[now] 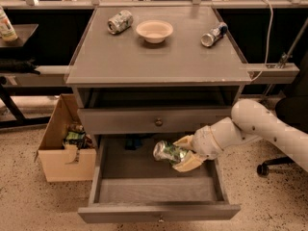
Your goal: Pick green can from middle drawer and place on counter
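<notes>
Arm (262,126) of a mobile robot reaches in from the right, its end effector (185,154) clamped on the green can (166,151), one tan finger above the can and one below. The can is tipped on its side with a silver end facing left, over the right-hand half of the pulled-out middle drawer (154,189). Whether it touches the grey drawer floor cannot be told.

Above the open drawer sits a closed grey drawer front (120,121) with a small round knob (158,122).

On the tabletop (159,61), well apart from the end effector, a pale silvery can (120,21) lies on its side at rear left. A shallow cream bowl (154,31) stands upright just beside it at the centre rear. A slim silver-and-blue can (213,34) lies on its side at rear right.

On the speckled floor to the cabinet's left, an open cardboard box (60,162) holds assorted packets, and the wheeled foot of a chair (269,166) shows at far right.
</notes>
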Robot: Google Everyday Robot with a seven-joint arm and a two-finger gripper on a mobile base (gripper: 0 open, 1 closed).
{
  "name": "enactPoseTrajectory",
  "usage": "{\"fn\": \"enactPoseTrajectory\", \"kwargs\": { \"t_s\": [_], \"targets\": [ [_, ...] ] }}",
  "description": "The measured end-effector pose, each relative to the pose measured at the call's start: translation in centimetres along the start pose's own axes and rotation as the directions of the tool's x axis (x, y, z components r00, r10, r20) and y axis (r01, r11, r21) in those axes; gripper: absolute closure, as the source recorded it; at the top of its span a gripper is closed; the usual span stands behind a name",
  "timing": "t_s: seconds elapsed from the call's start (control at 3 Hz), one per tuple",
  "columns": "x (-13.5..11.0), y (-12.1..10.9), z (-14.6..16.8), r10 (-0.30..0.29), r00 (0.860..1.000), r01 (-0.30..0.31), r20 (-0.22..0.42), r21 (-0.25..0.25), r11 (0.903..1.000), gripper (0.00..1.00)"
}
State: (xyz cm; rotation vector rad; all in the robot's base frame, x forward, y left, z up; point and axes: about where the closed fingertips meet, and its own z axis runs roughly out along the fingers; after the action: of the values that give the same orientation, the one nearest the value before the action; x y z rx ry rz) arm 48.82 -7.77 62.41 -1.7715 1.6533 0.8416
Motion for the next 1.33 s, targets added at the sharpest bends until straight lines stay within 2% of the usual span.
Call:
{"fn": "enactPoseTrajectory", "kwargs": {
  "t_s": [0.33,0.67,1.0,1.33],
  "targets": [
    [-3.8,0.2,-2.8,-0.069,0.998,0.069,-0.006,-0.066,0.9954,1.0],
    [-8.2,0.3,-6.4,-0.132,0.991,0.132,0.006,-0.153,0.9794,1.0],
    [-8.2,0.3,-6.4,-0.132,0.991,0.132,0.006,-0.153,0.9794,1.0],
    [-8.8,-0.2,-7.5,-0.121,0.993,0.119,0.0,-0.175,0.9773,1.0]
  ]
}}
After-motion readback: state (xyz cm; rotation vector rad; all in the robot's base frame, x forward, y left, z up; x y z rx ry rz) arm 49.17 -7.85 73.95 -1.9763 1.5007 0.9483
